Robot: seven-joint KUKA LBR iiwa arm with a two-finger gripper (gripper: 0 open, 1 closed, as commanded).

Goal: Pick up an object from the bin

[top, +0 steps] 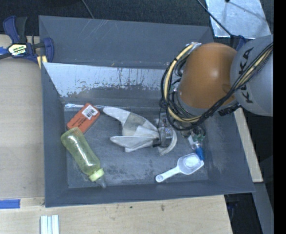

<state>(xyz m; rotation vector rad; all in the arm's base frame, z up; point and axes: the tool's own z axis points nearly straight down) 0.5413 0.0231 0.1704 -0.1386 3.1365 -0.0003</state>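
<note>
My gripper [164, 136] reaches down under the orange dome at the bin's right-centre, its fingertips at the right edge of a crumpled white cloth [133, 130]. The cloth spreads leftward across the middle of the floor. Just below the gripper's right lies a white plastic scoop [181, 168], bowl to the right and handle pointing left. A small blue-and-clear item [198, 147] rests beside the scoop's bowl.
A yellow-green plastic bottle [82, 154] lies slanted at the left front. An orange packet with a white barcode label [83, 117] sits behind it by the left wall. The arm's dome and cables hang over the bin's right rear.
</note>
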